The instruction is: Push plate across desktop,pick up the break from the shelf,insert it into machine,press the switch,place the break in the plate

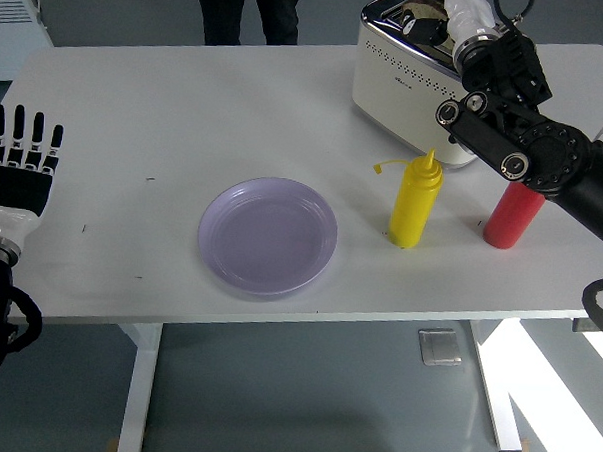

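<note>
A white and chrome toaster [403, 80] stands at the table's far right. Only a tan sliver of the bread [415, 4] shows at its top slot. My right hand [428, 29] reaches in from the right over the toaster's top, its black fingers curled on the bread at the slot. The lilac plate [268, 236] lies empty near the table's front middle. At the left edge my left hand [24, 159] is held up beside the table, fingers straight and spread, holding nothing.
A yellow squeeze bottle [415, 203] stands right of the plate, and a red bottle [512, 215] beyond it sits partly under my right forearm [525, 151]. A person's legs [246, 13] show behind the table's far edge.
</note>
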